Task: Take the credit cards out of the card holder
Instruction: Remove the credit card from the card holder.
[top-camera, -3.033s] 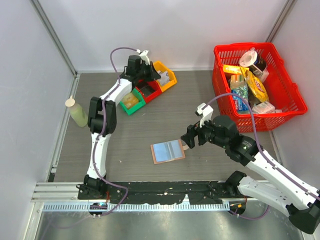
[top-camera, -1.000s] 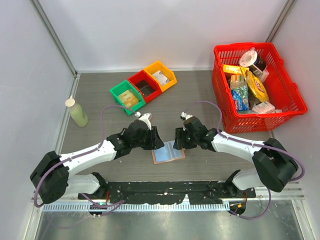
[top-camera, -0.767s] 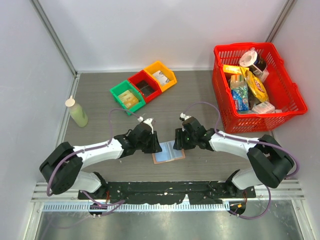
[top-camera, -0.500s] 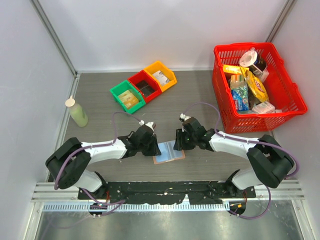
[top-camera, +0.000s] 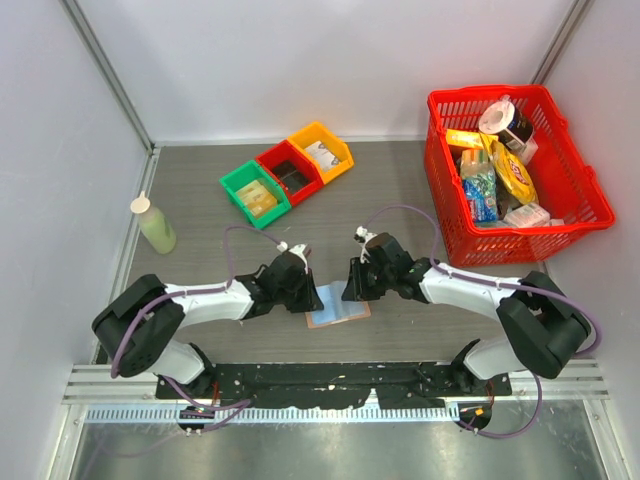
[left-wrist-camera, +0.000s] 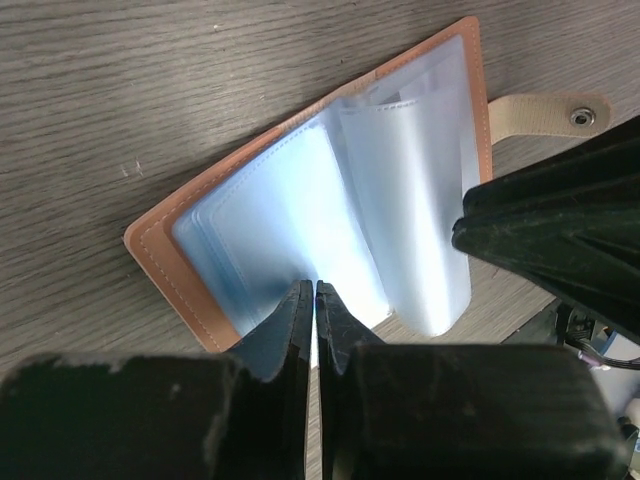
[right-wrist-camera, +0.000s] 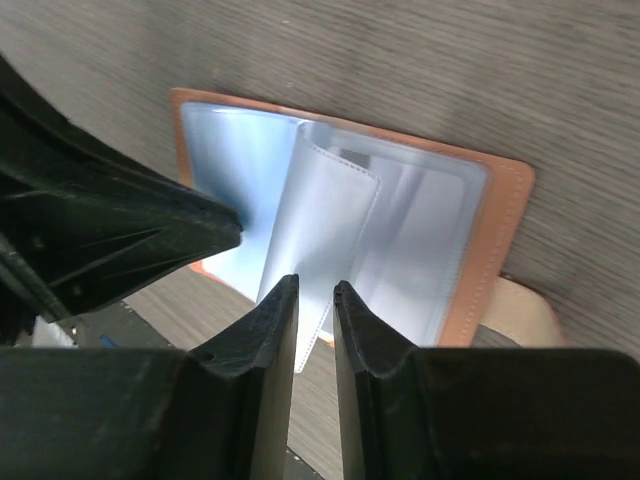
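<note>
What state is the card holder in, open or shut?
Open: the card holder lies spread on the table, clear inner sleeves exposed, snap tab undone.

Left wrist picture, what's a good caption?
Left gripper resting on a clear sleeve of the open card holder.

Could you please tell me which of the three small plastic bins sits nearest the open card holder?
The green plastic bin, at the row's left end; the red bin and the yellow bin lie farther back.

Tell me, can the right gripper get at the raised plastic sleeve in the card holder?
Probably yes: the card holder lies open, the sleeve stands up, and the right gripper has a finger on either side of its free edge.
</note>
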